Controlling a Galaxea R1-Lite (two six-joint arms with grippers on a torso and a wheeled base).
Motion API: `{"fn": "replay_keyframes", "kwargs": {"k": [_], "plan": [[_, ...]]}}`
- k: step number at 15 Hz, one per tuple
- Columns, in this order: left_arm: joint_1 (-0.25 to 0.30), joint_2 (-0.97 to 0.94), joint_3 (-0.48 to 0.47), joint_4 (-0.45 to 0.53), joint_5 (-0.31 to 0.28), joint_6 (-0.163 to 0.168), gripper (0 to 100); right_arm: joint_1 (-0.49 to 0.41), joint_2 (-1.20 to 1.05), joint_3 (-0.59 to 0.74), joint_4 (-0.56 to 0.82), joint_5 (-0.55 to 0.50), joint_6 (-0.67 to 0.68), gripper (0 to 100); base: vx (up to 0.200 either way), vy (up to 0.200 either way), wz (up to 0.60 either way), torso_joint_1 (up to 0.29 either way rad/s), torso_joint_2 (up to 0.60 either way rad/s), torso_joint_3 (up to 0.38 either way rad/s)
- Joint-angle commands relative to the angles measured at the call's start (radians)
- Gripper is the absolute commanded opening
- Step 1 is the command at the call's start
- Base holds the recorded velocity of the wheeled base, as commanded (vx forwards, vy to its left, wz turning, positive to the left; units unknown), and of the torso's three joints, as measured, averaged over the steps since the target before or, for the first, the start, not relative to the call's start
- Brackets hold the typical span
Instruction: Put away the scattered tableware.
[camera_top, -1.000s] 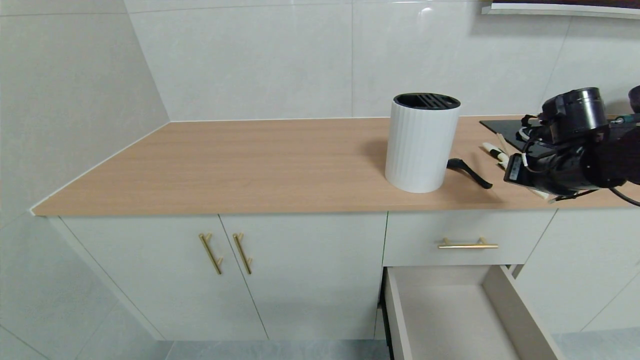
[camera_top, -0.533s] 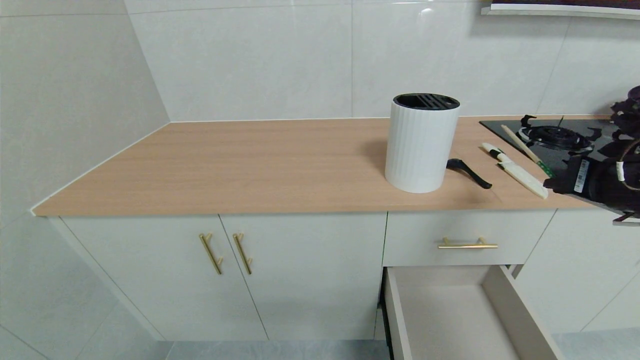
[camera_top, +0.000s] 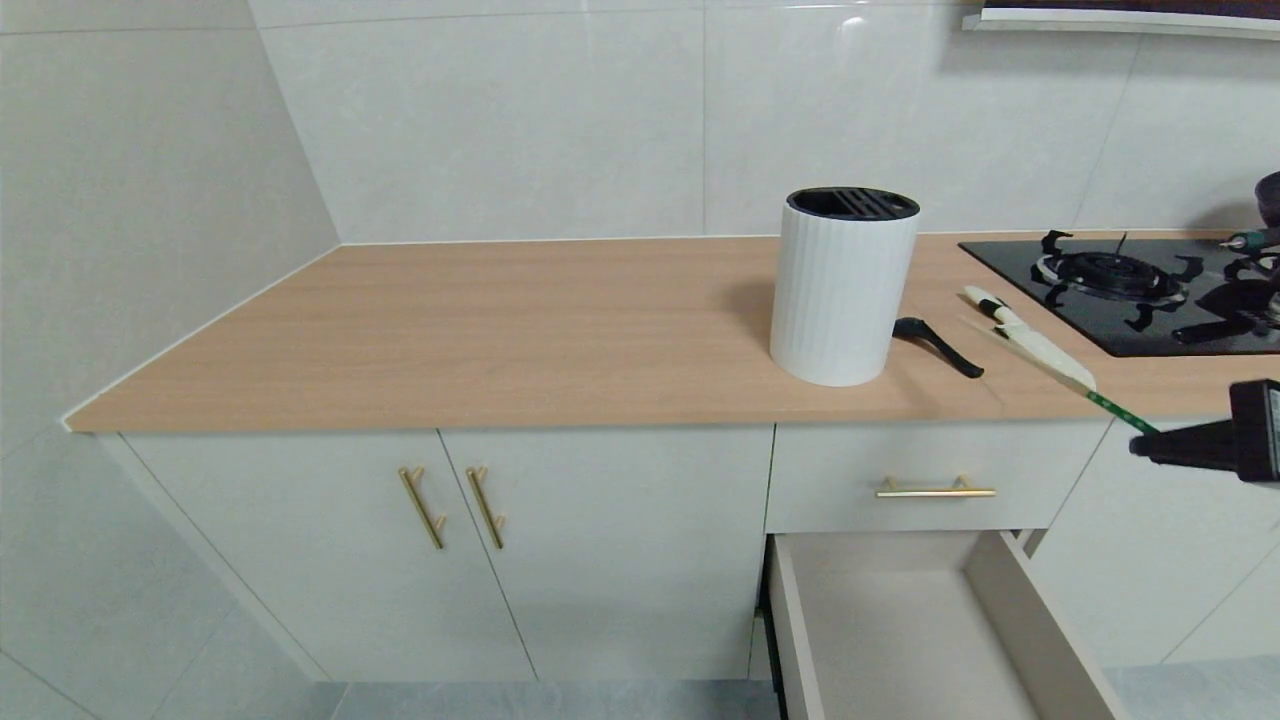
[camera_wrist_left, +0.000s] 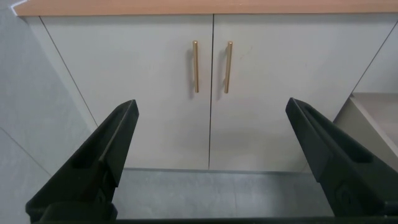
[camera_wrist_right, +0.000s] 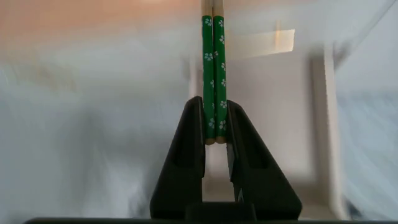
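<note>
Right pincer (camera_wrist_right: 214, 106) is clamped tight on a pair of green-ended chopsticks (camera_wrist_right: 212, 68), held in the air just off the near right edge of the worktop (camera_top: 500, 330), up and right of the open drawer (camera_top: 890, 640). Left pincer (camera_wrist_left: 211, 109) gapes wide with nothing in it, facing the cupboard doors (camera_wrist_left: 249, 93). A white knife (camera_top: 1030, 340) and a black utensil (camera_top: 940, 345) lie right of the white holder (camera_top: 845, 290).

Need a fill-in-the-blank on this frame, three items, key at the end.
1. The right gripper is shut on two ____ chopsticks with white flowers.
2. The left gripper is ____, facing the cabinet doors.
3. The ribbed holder standing on the counter is ____ with a black slotted top.
Missing words: green; open; white.
</note>
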Motion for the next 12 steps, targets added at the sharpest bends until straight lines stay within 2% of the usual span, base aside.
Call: {"fn": "replay_keyframes", "kwargs": {"k": [1,3,6,12], "plan": [[0.001,0.0,0.0,0.0,0.0,-0.001,100,0.023,-0.041,-0.051,0.13,0.023,-0.069,0,0.0,0.0,0.0,0.0,0.0,0.0],[0.001,0.0,0.0,0.0,0.0,-0.001,100,0.045,-0.029,-0.065,0.19,0.022,-0.085,0,0.0,0.0,0.0,0.0,0.0,0.0],[0.001,0.0,0.0,0.0,0.0,-0.001,100,0.123,0.037,-0.082,0.345,0.014,-0.131,0,0.0,0.0,0.0,0.0,0.0,0.0],[0.001,0.0,0.0,0.0,0.0,-0.001,100,0.166,0.345,-0.073,0.394,0.014,-0.121,0,0.0,0.0,0.0,0.0,0.0,0.0]]}}
